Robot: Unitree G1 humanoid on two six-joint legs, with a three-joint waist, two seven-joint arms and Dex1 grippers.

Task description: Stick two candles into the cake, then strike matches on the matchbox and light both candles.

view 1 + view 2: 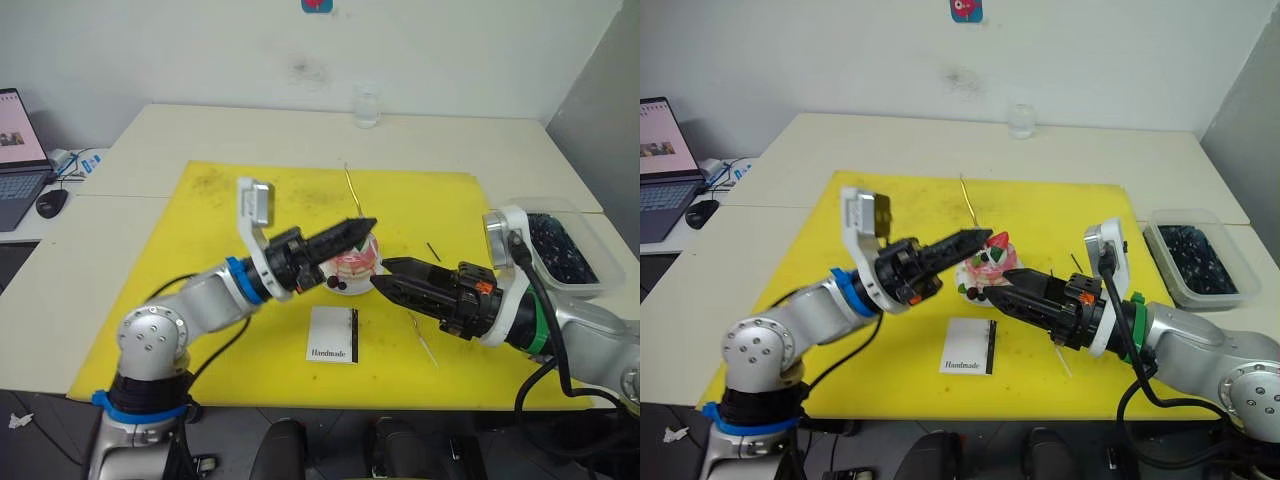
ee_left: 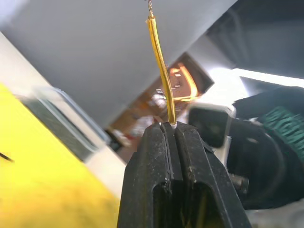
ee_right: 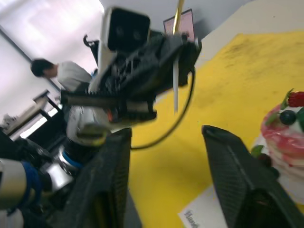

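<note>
**A:** The cake (image 1: pixel 989 266) sat on its white plate (image 1: pixel 970 285) near the middle of the yellow mat (image 1: pixel 210 300), between the two grippers. Where was the first candle?

**B:** The held candle (image 2: pixel 160 66) was pinched at its lower end in the left gripper (image 2: pixel 169 127), whose black fingers were pressed together on it. It rose nearly upright from the fingertips, just over the cake's left side. In the head views it showed as a thin pale line (image 1: pixel 351 192) above the gripper's tip.

**A:** And the right gripper?

**B:** The right gripper (image 3: pixel 166 137) hung beside the cake on the cake's right, with its two fingers spread apart and nothing between them. Its tip pointed at the cake and stood close to the plate.

**A:** The second candle?

**B:** The other candle (image 1: pixel 424 340) lay flat on the mat under the right gripper, apart from the plate.

**A:** What about the matchbox?

**B:** The matchbox (image 1: pixel 333 334) lay flat on the mat just in front of the cake, its "Handmade" print facing up and the black strip along its right edge. One match (image 1: pixel 433 252) lay on the mat right of the cake, behind the right gripper.

**A:** Anything else on the table?

**B:** A clear tray (image 1: pixel 1196 258) of dark pieces stood off the mat at the right, a glass (image 1: pixel 366 108) at the far edge, and a laptop (image 1: pixel 20 160) at the far left.
</note>
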